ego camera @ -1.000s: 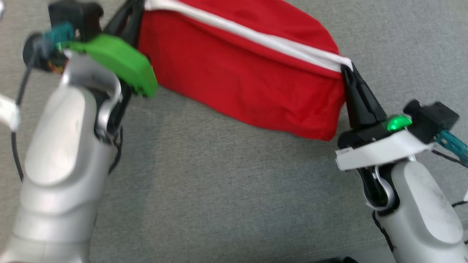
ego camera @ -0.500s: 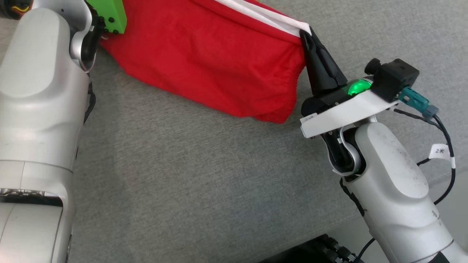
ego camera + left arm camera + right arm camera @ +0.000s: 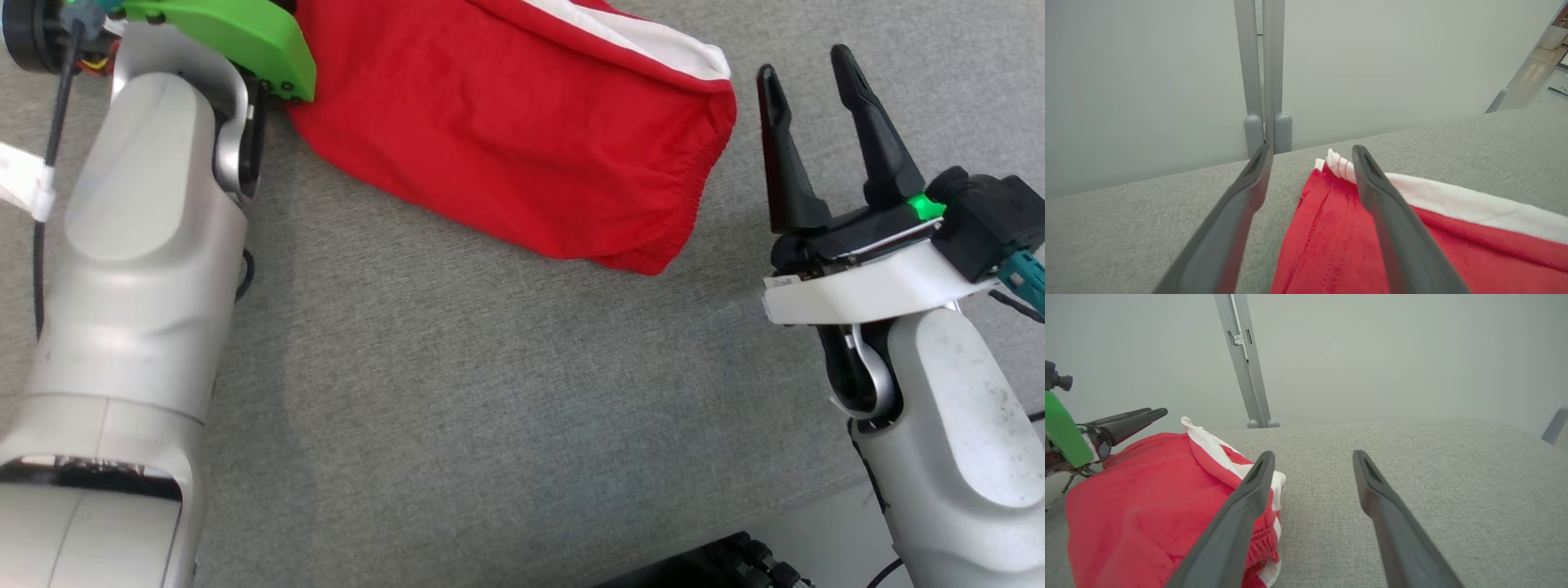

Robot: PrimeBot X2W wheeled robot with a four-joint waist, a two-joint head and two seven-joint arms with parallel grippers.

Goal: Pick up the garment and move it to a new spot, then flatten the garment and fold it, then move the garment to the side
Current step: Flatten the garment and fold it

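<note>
The red cloth garment with a white band along its far edge (image 3: 506, 139) is lying doubled over on the grey woven fabric surface (image 3: 457, 392), sitting in the upper middle of the head view and slanting down toward the right. Neither tool is gripping it.

The right gripper (image 3: 804, 65) is standing at the right of that frame with its two dark fingers spread apart, just beside the garment's gathered right end and not touching it. The left gripper (image 3: 1311, 148) is also spread wide. In its wrist view one finger is hanging over the red cloth near the white corner and the other over bare grey fabric. Whether a tip is touching the cloth, I cannot tell.

I am judging that the fold is laid and the shift to the side is coming up. To do it well, I am planning to bring each tool down squarely over an end, catching all the layers and the white band in one bite. I also mean to lift both ends level and together, so the fold is not opening or sagging in the middle.

Counting: one garment, one white band, two grippers with four fingers in all, one grey surface, and two pale upright posts (image 3: 1265, 61) side by side at the top of the left wrist frame.
</note>
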